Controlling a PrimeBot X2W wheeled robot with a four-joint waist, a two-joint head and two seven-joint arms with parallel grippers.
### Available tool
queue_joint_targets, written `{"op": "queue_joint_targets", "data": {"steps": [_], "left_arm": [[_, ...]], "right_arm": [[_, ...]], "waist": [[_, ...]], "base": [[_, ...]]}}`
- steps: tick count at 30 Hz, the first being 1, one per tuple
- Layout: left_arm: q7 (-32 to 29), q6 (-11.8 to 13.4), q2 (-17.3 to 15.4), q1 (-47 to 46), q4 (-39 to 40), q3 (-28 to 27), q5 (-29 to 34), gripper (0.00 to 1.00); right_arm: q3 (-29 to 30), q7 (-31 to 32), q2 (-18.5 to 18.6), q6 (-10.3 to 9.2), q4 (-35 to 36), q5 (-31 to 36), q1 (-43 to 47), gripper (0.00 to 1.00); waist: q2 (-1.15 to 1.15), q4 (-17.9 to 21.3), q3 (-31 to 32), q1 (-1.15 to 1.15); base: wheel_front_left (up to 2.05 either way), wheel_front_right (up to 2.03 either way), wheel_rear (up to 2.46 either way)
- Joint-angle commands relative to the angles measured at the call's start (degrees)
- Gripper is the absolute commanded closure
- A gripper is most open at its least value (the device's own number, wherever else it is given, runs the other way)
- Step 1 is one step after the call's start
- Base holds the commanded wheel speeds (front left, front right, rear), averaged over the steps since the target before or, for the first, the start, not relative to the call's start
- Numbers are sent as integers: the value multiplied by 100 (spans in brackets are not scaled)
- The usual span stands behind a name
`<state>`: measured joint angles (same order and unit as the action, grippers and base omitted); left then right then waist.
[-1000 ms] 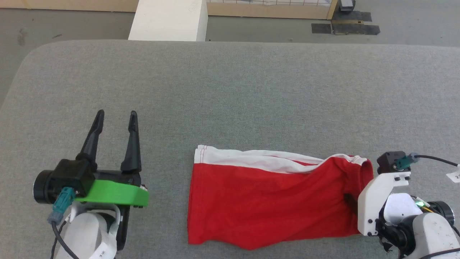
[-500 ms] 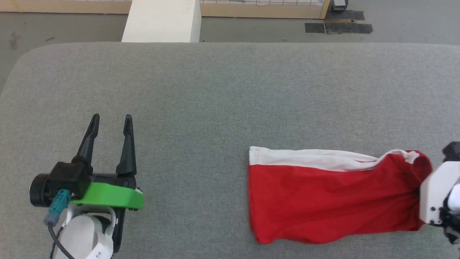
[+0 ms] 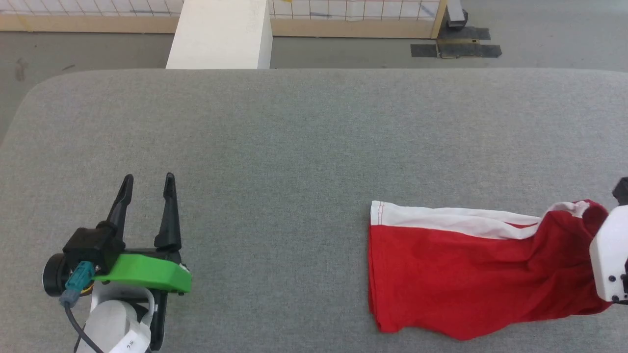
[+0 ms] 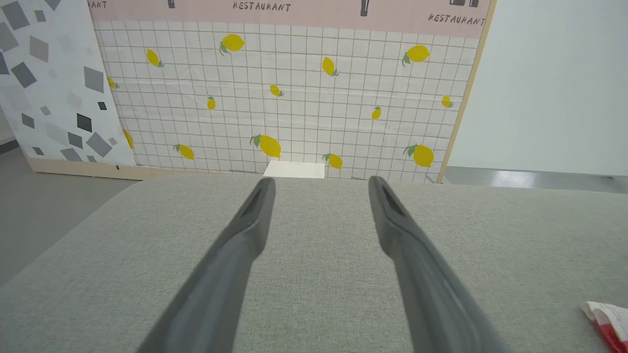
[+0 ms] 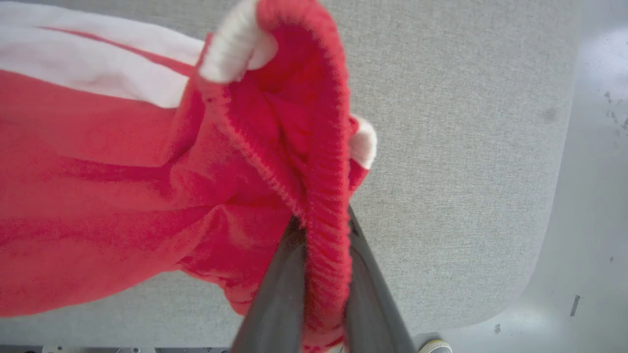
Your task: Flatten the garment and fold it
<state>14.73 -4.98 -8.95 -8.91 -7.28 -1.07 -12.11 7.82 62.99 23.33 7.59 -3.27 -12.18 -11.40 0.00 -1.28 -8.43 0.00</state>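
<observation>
Bright, even, diffuse light covers the grey bench (image 3: pixel 304 137) in the crisp head view, leaving only a faint soft shadow under the left hand (image 3: pixel 148 179) and along the near hem of the garment (image 3: pixel 466 284). The left wrist view bows slightly at its edges; its fingers (image 4: pixel 235 255) smear out of focus toward the bottom while the tiled wall (image 4: pixel 294 98) stays sharp, and pale glare lies on the floor (image 4: pixel 520 177) at right. In the right wrist view the garment close to the lens is soft and blurred, and the glossy floor carries a washed-out sheen.
</observation>
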Motion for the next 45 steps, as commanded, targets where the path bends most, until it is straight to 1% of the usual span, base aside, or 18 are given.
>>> {"op": "queue_joint_targets", "data": {"steps": [1,3,6,8,11,15,20,23,28,29,30,34,37,39,42,45], "left_arm": [[27,20,23,-12,-39,-37,-44,0],[27,35,28,-17,-69,-58,-79,0],[20,78,50,-14,-102,-88,-133,0],[9,100,60,-16,-106,-96,-161,0],[9,138,81,0,-107,-122,-211,0],[-2,167,95,17,-110,-98,-229,0],[-5,173,98,31,-76,-49,-240,0],[-8,177,98,50,-64,-34,-260,0],[-6,188,109,50,-67,-10,-291,0],[-5,189,108,48,-72,-5,-295,0],[-4,190,105,49,-75,-6,-298,0],[0,213,77,78,-82,-34,-318,0],[2,234,42,101,-89,-60,-324,0],[4,254,23,113,-82,-74,-321,0],[7,286,14,125,-57,-90,-319,0],[10,313,21,126,-12,-84,-308,0]], "right_arm": [[-110,240,60,-10,303,-118,111,100],[-280,612,103,-10,842,-273,239,100],[-564,951,-12,-10,1515,-447,382,100],[-776,1028,-185,-10,1762,-456,403,100],[-1124,990,-569,-10,1804,-421,348,100],[-1582,755,-1023,-10,1394,-376,160,100],[-1953,328,-1548,-10,540,-180,-204,100],[-2177,102,-1721,-10,26,-104,-398,100],[-2433,-231,-1826,-10,-574,-26,-614,100],[-2475,-340,-1845,-10,-640,-44,-654,67],[-2513,-413,-1854,-10,-679,-51,-682,0],[-2778,-602,-1816,-10,-551,-181,-803,0],[-2932,-657,-1679,-10,-165,-351,-832,0],[-2910,-720,-1587,-10,170,-446,-813,0],[-2576,-921,-1560,-10,682,-593,-707,0],[-1842,-1189,-1544,-10,1054,-408,-485,0]], "waist": [[0,27,62,0],[0,30,94,0],[0,41,141,0],[0,43,152,0],[0,36,163,0],[0,-43,129,0],[0,-175,43,0],[0,-236,-14,0],[0,-299,-84,0],[0,-302,-91,0],[0,-298,-91,0],[0,-223,-67,0],[0,-109,-10,0],[0,-25,25,0],[0,88,60,0],[0,171,62,0]], "base": [[0,0,0],[0,0,0],[0,0,0],[0,0,0],[0,0,0],[0,0,0],[0,0,0],[0,0,0],[0,0,0],[0,0,0],[0,0,0],[0,0,0],[0,0,0],[0,0,0],[0,0,0],[0,0,0]]}}
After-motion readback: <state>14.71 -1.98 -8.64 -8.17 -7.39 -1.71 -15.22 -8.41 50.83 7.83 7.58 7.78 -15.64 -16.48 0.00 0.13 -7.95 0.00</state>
